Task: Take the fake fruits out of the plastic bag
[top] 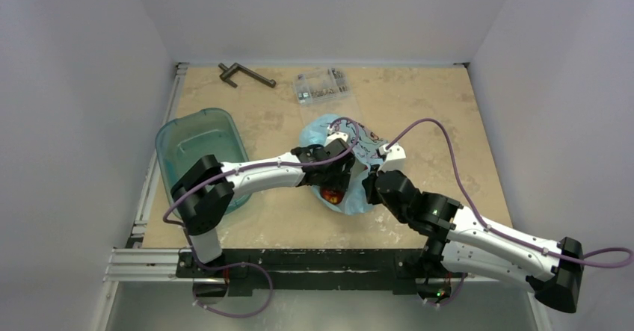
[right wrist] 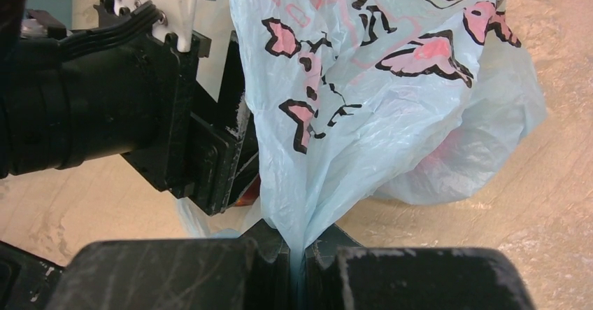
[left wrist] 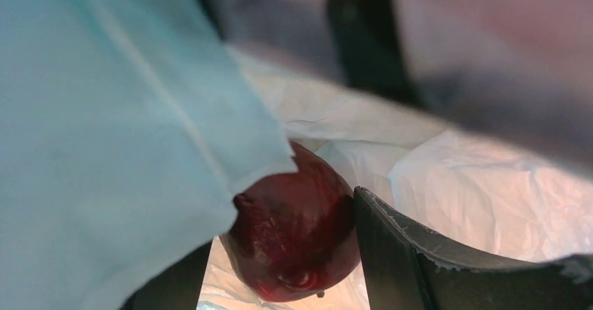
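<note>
- the left tool (left wrist: 269,250) is inside the mouth of the plastic bag (right wrist: 391,79), narrowed around the dark red apple (left wrist: 297,243); one finger touches it, the other is half hidden by a bag flap.
- the right tool (right wrist: 298,254) is pinched tight on a gathered fold of the bag, which lies mid-counter (top: 247,226).
- step in hand, i'd say: first fruit reached, not yet gripped.
- next calls for gripping the apple and drawing it back clear of the mouth while the bag is held.
- the loose flap could snag; no other fruit shows.
- teal tub (top: 196,140) sits left, a clear parts box (top: 323,84) behind.
</note>
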`<state>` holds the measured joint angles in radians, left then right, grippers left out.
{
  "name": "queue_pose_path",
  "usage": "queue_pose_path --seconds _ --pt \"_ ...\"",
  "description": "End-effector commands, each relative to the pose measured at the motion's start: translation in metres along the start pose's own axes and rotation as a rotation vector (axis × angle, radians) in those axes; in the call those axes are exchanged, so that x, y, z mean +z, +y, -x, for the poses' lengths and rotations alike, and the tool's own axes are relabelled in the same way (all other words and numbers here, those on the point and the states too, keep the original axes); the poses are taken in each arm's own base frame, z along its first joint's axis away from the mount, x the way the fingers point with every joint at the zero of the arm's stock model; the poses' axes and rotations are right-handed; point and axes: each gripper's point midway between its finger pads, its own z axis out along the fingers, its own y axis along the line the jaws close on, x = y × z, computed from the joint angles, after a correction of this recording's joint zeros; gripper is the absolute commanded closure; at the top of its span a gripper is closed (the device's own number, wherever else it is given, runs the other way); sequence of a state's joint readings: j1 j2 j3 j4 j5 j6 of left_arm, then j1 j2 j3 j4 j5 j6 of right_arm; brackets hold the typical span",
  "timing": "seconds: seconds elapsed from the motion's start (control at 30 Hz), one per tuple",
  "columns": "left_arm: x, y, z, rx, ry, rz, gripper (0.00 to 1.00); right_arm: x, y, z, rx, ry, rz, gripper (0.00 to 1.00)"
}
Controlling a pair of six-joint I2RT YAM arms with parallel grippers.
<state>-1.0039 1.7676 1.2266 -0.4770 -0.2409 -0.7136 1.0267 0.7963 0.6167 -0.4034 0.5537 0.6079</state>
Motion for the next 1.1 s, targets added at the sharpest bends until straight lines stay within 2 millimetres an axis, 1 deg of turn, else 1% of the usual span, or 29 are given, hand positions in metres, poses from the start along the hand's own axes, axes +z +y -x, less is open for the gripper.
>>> queue_pose_path --seconds 0.0,0.1,0.2,0.33,0.43,0.5,0.53,0.57,0.7,0.8,0.93,1.07 --pt "0.011 0.007 -0.011 0.029 0.028 0.038 0.30 0.001 0.003 0.004 0.000 -0.019 0.015 1.00" --pt "0.018 0.000 -0.015 0.034 0.056 0.014 0.29 0.001 0.004 0.003 -0.002 -0.016 0.017 1.00" --pt "0.023 -0.003 -0.025 0.037 0.093 -0.004 0.27 0.001 0.003 0.003 -0.002 -0.016 0.018 1.00" --pt "0.025 0.002 -0.032 0.041 0.098 -0.006 0.27 0.000 0.004 0.004 0.002 -0.024 0.023 1.00" --pt "0.019 0.002 -0.028 0.054 0.080 -0.012 0.33 0.001 0.004 0.003 0.000 -0.021 0.021 1.00" --pt "0.010 -0.002 -0.019 0.059 0.053 -0.038 0.42 0.001 0.004 0.003 -0.001 -0.019 0.019 1.00" --pt "0.006 -0.004 -0.015 0.062 0.044 -0.046 0.48 0.002 0.004 0.002 -0.004 -0.015 0.017 1.00" --pt "0.002 -0.006 -0.010 0.065 0.033 -0.053 0.58 0.002 0.004 0.002 -0.005 -0.015 0.017 1.00" --pt "-0.017 -0.019 0.012 0.082 -0.014 -0.102 0.75 0.002 0.004 0.002 -0.005 -0.015 0.017 1.00" --pt "-0.036 -0.029 0.037 0.107 -0.069 -0.132 0.86 0.002 0.003 0.002 -0.004 -0.015 0.016 1.00" --pt "-0.066 -0.041 0.068 0.125 -0.136 -0.179 0.99 0.002 0.004 0.002 -0.004 -0.013 0.017 1.00" --pt "-0.101 -0.055 0.086 0.099 -0.176 -0.318 1.00 0.004 0.002 0.002 -0.004 -0.013 -0.001 1.00"
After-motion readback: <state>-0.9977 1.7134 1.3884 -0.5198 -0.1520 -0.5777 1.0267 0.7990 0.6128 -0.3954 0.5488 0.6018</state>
